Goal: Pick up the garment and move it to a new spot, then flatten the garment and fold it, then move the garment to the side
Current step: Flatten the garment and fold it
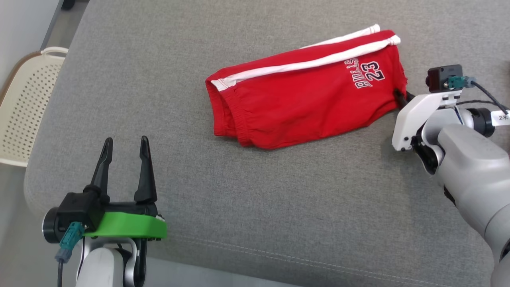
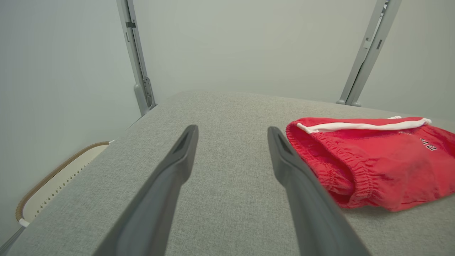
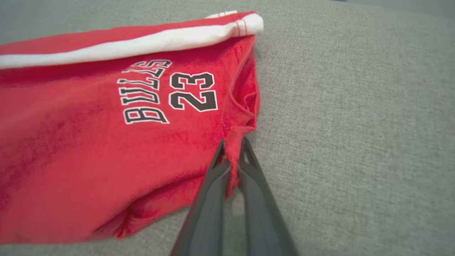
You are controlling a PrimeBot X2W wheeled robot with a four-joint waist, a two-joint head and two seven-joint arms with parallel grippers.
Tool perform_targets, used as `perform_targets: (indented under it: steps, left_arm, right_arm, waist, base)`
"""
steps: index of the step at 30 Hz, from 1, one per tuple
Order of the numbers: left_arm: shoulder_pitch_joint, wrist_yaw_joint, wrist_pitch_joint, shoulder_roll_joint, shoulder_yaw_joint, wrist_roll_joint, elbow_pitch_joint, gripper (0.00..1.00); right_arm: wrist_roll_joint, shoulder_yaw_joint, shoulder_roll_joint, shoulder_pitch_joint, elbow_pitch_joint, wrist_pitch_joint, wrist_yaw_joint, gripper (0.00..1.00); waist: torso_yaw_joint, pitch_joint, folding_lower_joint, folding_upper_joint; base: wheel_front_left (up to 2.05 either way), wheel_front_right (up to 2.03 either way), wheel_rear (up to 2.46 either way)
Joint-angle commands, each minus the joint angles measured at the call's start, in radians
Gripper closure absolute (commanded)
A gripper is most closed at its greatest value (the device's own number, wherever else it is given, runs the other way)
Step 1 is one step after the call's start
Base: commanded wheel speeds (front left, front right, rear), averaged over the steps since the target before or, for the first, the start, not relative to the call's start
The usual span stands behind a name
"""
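The garment (image 1: 303, 97) is a pair of red shorts with white side stripes and "BULLS 23" print, lying folded on the grey cushioned surface (image 1: 247, 215). My right gripper (image 1: 399, 97) is shut on the hem at the garment's right edge; in the right wrist view its two fingers pinch a fold of red cloth (image 3: 233, 153) beside the print. My left gripper (image 1: 125, 153) stands open near the front left of the surface, well left of the garment, nothing between its fingers. In the left wrist view the garment's elastic waistband (image 2: 355, 167) lies to the right of the open fingers (image 2: 177, 163).
A cream perforated basket (image 1: 24, 107) with a brown rim stands off the surface's left edge. Two grey metal uprights (image 2: 137, 60) rise behind the far edge against a pale wall. The surface's stitched front edge runs near me.
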Motion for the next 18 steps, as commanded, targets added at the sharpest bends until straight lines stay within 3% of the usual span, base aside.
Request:
perform_targets:
  steps: [1, 8, 18]
  left_arm:
    - [0.021, 0.001, -0.004, -0.001, 0.005, 0.006, 0.006, 0.00]
    - [0.054, -0.006, -0.004, 0.000, 0.012, 0.012, 0.031, 0.00]
    - [0.115, -0.012, -0.004, 0.000, 0.033, 0.025, 0.046, 0.00]
  right_arm:
    - [0.005, 0.007, -0.007, 0.026, -0.007, -0.009, -0.002, 1.00]
    - [0.049, 0.018, -0.026, 0.104, -0.131, -0.045, -0.002, 1.00]
    - [0.146, 0.024, -0.109, 0.289, -0.363, -0.082, -0.002, 1.00]
  waist:
    - [-0.019, -0.025, 0.0000, 0.0000]
    - [-0.061, -0.101, 0.0000, 0.0000]
    - [-0.129, -0.198, 0.0000, 0.0000]
  base:
    - [0.00, 0.00, 0.00]
    - [0.00, 0.00, 0.00]
    - [0.00, 0.00, 0.00]
